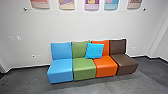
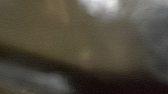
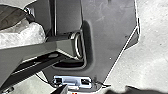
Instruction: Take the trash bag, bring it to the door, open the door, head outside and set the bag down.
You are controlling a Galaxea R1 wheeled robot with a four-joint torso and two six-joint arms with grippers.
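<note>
The robot, its grippers' state impossible to tell, apparently carries the trash bag (image 3: 21,35) doorward, needing a careful turn from the seats (image 1: 84,67) at the head view's lower centre.

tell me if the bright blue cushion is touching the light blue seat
Apart. In the head view, a strip of green backrest shows between the cushion and the light blue seat.

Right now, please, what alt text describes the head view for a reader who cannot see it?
Blue, green, orange and brown seats stand side by side, left to right, near a white wall. A bright blue cushion leans across the green and orange backs; posters hang above.
</note>
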